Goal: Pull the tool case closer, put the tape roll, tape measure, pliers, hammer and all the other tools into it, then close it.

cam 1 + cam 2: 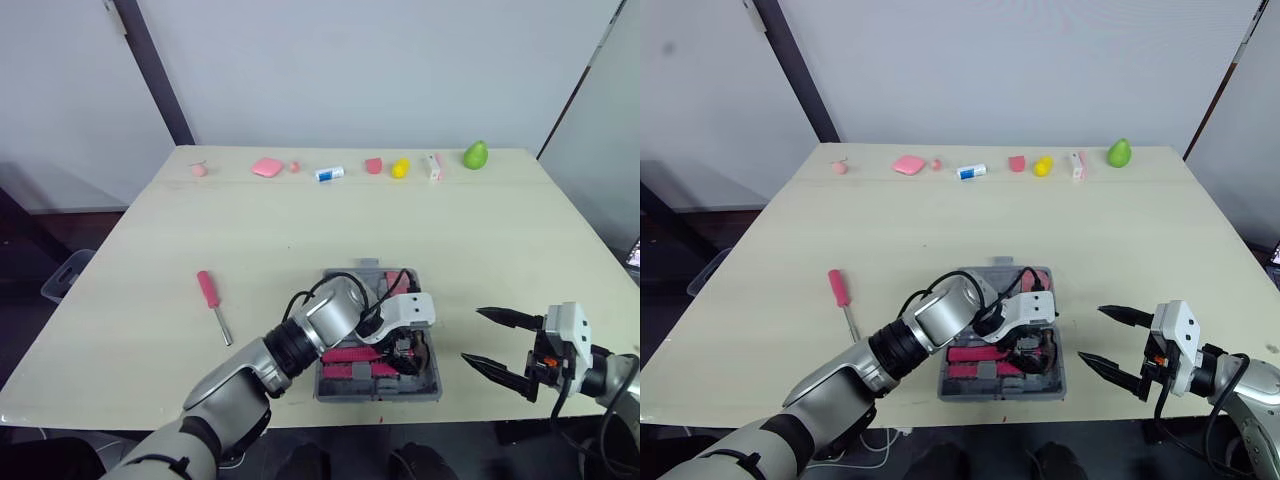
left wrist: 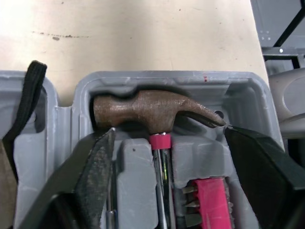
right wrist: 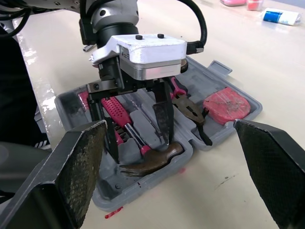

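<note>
L gripper (image 3: pixel 138 136) open over hammer (image 2: pixel 143 109) lying in case (image 1: pixel 380 396). R gripper (image 1: pixel 472 335) open, right of case. Screwdriver (image 1: pixel 208 290) lies on table (image 1: pixel 450 220) left of case, pointing near-to-far; L gripper nearer.

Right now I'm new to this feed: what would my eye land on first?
The open grey tool case near the front edge of the table, with the left hand spread open over the hammer lying inside. The right hand hovers open to the case's right, and a red-handled screwdriver lies to its left.
</note>
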Motion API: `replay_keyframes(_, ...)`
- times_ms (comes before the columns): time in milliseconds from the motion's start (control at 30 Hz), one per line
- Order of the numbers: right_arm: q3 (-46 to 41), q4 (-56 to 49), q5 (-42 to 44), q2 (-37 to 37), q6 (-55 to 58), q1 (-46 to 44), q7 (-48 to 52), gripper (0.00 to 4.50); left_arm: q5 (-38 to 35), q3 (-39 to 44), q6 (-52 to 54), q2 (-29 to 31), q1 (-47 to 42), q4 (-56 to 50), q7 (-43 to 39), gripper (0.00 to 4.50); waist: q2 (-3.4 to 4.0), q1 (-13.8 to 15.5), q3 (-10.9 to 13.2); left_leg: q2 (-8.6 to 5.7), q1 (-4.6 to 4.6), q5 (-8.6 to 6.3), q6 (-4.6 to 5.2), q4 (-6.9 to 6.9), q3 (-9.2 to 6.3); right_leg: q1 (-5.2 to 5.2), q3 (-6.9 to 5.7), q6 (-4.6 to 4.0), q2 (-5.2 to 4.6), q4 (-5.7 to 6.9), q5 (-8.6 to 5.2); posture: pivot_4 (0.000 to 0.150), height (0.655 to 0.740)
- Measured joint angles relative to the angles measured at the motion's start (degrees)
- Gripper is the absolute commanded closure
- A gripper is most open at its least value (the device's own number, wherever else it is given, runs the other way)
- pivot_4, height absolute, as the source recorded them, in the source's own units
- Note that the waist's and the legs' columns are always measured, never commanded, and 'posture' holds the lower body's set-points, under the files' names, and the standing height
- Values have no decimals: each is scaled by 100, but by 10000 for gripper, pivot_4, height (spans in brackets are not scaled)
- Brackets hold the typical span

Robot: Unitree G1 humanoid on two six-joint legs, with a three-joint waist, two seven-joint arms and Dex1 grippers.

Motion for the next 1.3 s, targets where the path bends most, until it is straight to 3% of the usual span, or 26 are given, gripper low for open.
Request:
replay_keyframes(167,-3,10,14,-1,-1,0,3,0,-234,164,86,192,2,-381,-151,9000,1,-3,0,0,0,0,0,0,-1,0,1,0,0,0,0,1500,7400)
replay_keyframes(300,-1,31,17,7,-5,-15,2,0,-737,990,-249,101,221,-583,-55,9000,1,1,0,1,0,0,0,0,-5,0,2,0,-1,0,0,1500,7400)
replay_keyframes(400,-1,32,20,19,-9,-15,2,0,-1049,1445,-998,199,436,-503,-192,17227,2,-10,0,2,3,0,0,0,-4,0,2,-1,-1,1,0,1500,7400)
replay_keyframes(567,0,34,24,28,-16,0,8,0,-1353,1970,-1841,436,782,-101,-503,41653,3,-20,-1,1,4,0,0,0,-1,0,3,-1,-1,1,1,1500,7400)
replay_keyframes(600,3,40,22,36,-22,-5,9,0,-1445,2084,-2065,467,919,-53,-630,44518,3,-22,-1,2,3,0,0,0,-1,0,5,-1,-1,0,1,1500,7400)
replay_keyframes(900,-8,141,21,39,-98,1,6,0,-1292,2111,-3499,1132,1712,658,-1313,44518,4,-14,-1,1,4,0,0,1,3,1,1,-1,-1,3,1,1500,7400)
replay_keyframes(1300,-10,126,23,38,-96,70,-20,0,-961,2117,-4295,992,1859,1395,-1080,44518,22,61,-14,-1,7,0,0,3,8,7,4,-1,-1,2,2,1500,7400)
